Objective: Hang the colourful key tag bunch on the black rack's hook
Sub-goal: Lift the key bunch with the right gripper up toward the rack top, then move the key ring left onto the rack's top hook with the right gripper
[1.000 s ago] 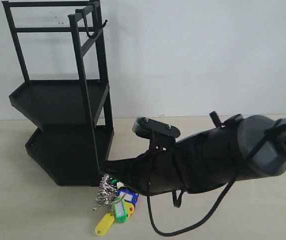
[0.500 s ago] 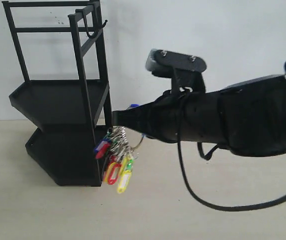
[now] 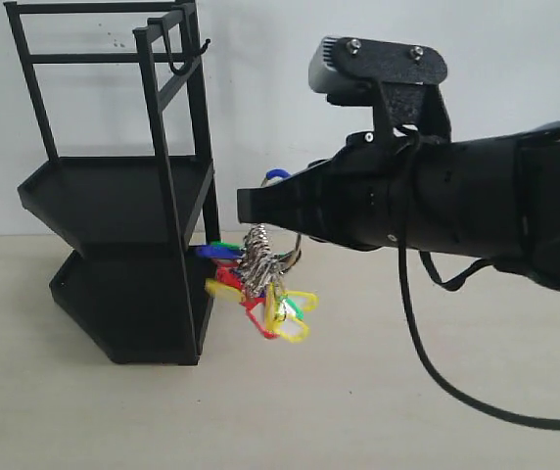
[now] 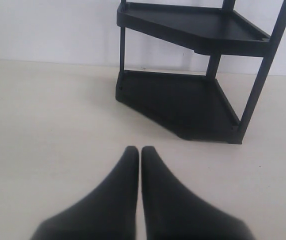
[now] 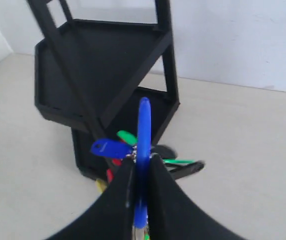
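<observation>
My right gripper [image 3: 249,207] is shut on the blue loop [image 5: 143,150] of the colourful key tag bunch [image 3: 263,287], which dangles in the air just right of the black rack [image 3: 123,186], level with its lower tier. Red, yellow, green and blue tags swing below the silver rings. The hook [image 3: 184,59] juts from the rack's top rail, well above and left of the gripper. In the right wrist view the loop [image 5: 143,150] stands upright between my fingers [image 5: 120,192], tags fanned out below. My left gripper [image 4: 139,152] is shut and empty, low over the table, facing the rack [image 4: 193,65].
A pale table [image 3: 358,411] carries the rack against a white wall [image 3: 378,98]. A black cable [image 3: 456,392] loops under my right arm. The rack's front post [image 3: 167,186] stands close to the swinging tags.
My right gripper has lifted the bunch off the table and kept rising, ending a little higher and further right. The tags are swinging.
</observation>
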Controlling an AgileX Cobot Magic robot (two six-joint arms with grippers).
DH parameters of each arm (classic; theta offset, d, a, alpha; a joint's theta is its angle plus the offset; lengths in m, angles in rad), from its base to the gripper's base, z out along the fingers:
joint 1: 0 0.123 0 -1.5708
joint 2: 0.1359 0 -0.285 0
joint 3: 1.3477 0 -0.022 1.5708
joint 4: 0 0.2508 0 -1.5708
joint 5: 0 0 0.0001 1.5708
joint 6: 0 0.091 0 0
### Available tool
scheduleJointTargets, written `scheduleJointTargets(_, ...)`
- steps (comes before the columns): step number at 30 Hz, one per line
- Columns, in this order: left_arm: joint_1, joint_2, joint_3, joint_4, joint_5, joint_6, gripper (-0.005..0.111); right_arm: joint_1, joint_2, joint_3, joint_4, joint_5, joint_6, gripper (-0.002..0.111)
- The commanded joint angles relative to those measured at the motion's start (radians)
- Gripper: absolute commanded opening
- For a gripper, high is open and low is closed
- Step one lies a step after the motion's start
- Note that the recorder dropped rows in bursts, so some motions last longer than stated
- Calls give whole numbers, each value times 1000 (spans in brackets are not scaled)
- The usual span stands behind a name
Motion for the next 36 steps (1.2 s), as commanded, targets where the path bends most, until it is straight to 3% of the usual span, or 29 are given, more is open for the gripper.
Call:
scheduleJointTargets(1, -1, -2, -1, 5, -8, 3, 4, -8, -10, -3, -2, 72, -145, 0)
scheduleJointTargets(3, -1, -2, -1, 5, -8, 3, 4, -7, -10, -14, 0, -38, -67, 0)
scheduleJointTargets(11, -1, -2, -1, 5, -8, 3, 4, -9, 0, -115, -104, -101, -19, 0)
scheduleJointTargets(36, -1, -2, -1, 5, -8, 3, 4, -7, 279, -507, -185, -124, -22, 0)
